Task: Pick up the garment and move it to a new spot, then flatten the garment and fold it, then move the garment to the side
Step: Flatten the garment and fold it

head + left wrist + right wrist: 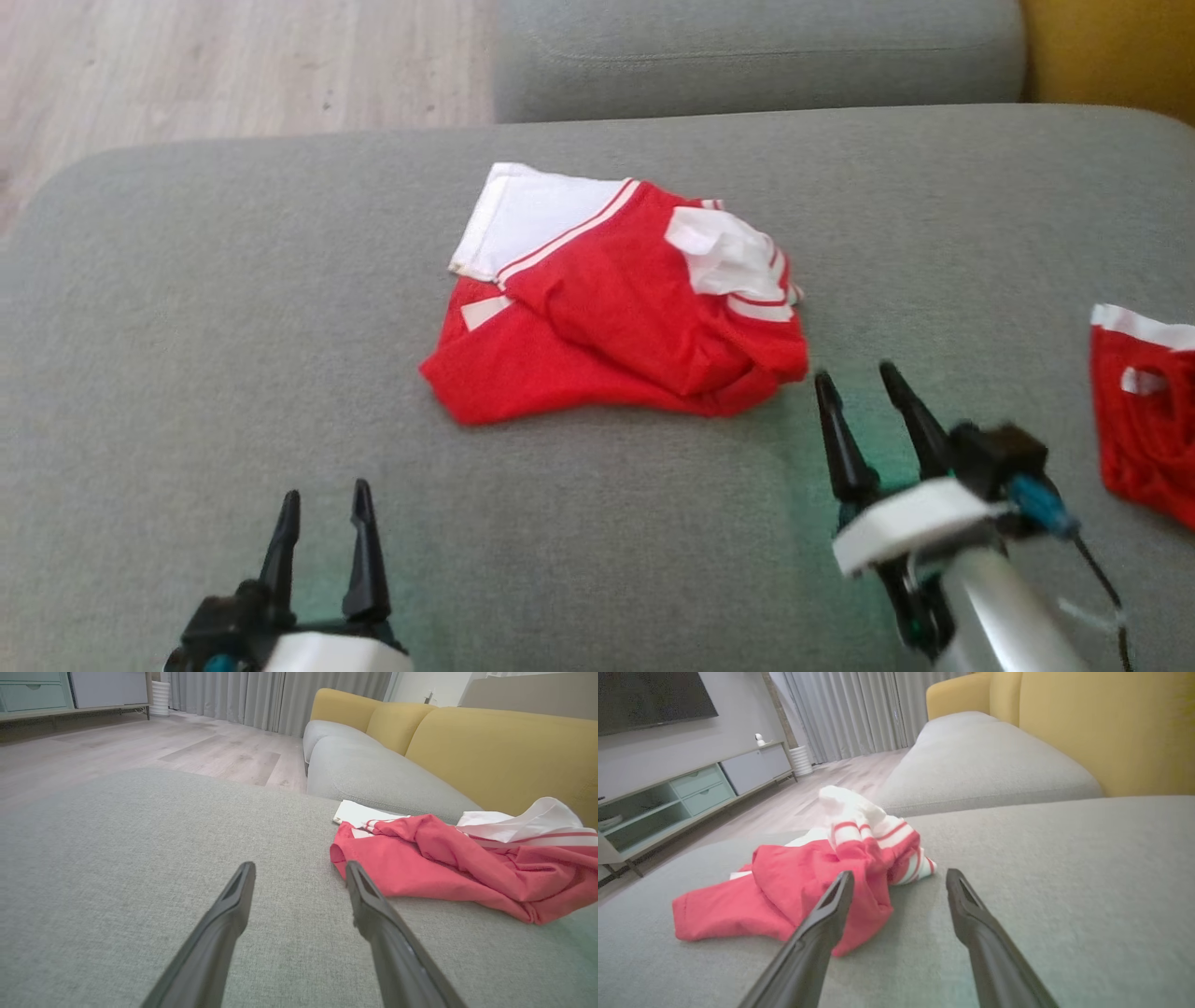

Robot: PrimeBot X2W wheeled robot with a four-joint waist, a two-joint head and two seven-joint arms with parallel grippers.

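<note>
**Crumpled red-and-white garment on the grey sofa seat, both hands empty**

The red-and-white garment (616, 317) lies bunched near the middle of the grey sofa seat (187, 327). It is mostly red, with a white panel spread at its far left and a white striped fold rising on its right.

From the head view, the right hand (855, 371) sits just beside the garment's near right corner, fingers apart and holding nothing. The left hand (327, 490) is lower left, well apart from the cloth, its fingers also spread and empty.

The head view adds a second red piece with white trim (1144, 411) at the seat's right edge. The left wrist view brings in the yellow backrest (504, 746) and grey curtains (261, 695). The right wrist view shows a low TV cabinet (691, 793) and how high the white fold stands.
</note>
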